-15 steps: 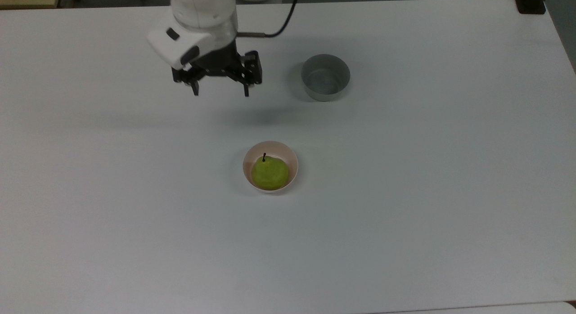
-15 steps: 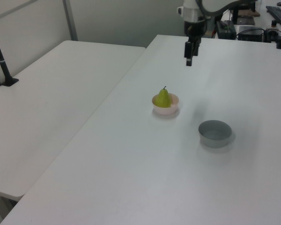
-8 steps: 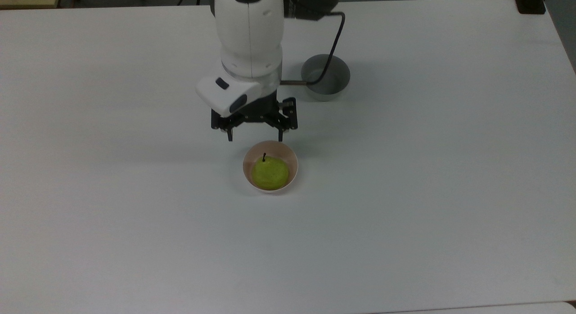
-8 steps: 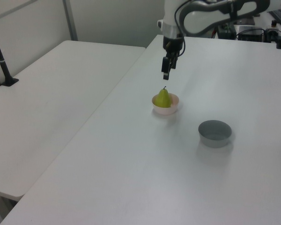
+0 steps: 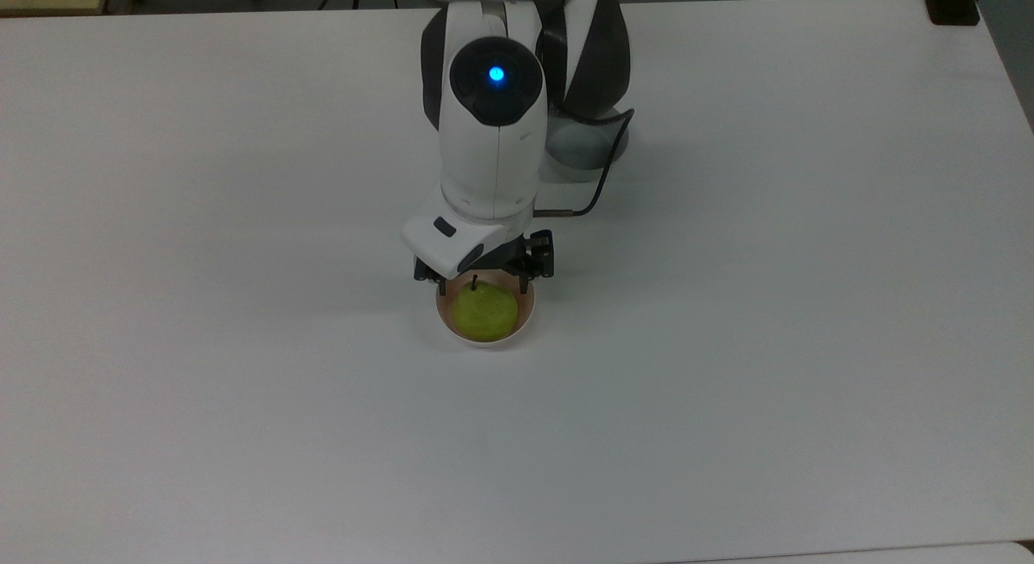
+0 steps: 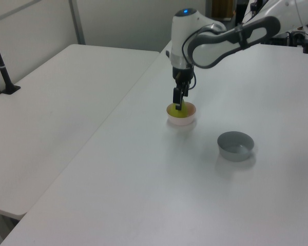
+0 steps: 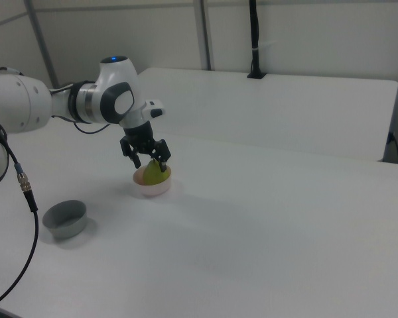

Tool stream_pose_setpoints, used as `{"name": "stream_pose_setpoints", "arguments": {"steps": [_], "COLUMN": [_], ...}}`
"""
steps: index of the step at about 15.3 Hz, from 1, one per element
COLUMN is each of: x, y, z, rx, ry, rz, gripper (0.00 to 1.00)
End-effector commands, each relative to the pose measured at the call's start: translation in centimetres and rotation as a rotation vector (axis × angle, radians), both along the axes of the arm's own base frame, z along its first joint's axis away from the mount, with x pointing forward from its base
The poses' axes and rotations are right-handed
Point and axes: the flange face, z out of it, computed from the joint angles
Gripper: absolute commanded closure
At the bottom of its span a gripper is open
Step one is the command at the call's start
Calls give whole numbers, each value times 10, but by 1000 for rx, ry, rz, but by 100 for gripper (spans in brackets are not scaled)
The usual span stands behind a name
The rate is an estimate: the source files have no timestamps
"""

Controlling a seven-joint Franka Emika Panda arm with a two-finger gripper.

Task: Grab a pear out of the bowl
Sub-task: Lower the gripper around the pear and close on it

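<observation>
1. Tabletop (image 5: 242, 386) carries the pink bowl (image 5: 524, 320) and, well apart, a grey bowl (image 6: 236, 145).
2. Arm (image 5: 493, 136) has swung from the tabletop's far side to directly above the pink bowl within the last second, so the approach looks done and the grasp comes next.
3. Tool (image 7: 148, 159) hangs spread, its fingers (image 7: 164, 156) straddling the pear's top, gripping nothing.
4. Pear (image 5: 485, 313) sits upright in the pink bowl.

White arm (image 5: 493, 144) with dark grey joint bands, a glowing blue light on a black round cap, a thin black cable (image 5: 598, 188), and a black pincer (image 5: 482, 288).
</observation>
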Motion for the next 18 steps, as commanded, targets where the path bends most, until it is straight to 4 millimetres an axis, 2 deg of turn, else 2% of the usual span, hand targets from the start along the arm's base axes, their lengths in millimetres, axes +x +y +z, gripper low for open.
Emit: {"name": "stream_pose_setpoints", "arguments": {"steps": [1, 5, 6, 7, 8, 9, 10, 12, 14, 18], "x": [6, 6, 5, 5, 5, 5, 5, 5, 4, -5], "y": [3, 2, 1, 2, 5, 6, 6, 5, 4, -3], "z": [-10, -18, -18, -18, -17, -17, -16, -9, 9, 75], "rx": [-11, -39, -45, -45, -44, -44, -43, -41, -31, 3], "ry": [-36, -28, -26, -26, -28, -28, -29, -37, -57, -135], "rz": [12, 27, 31, 33, 37, 38, 37, 35, 29, 14], "gripper": [0, 1, 10, 25, 47, 61, 70, 73, 73, 73]}}
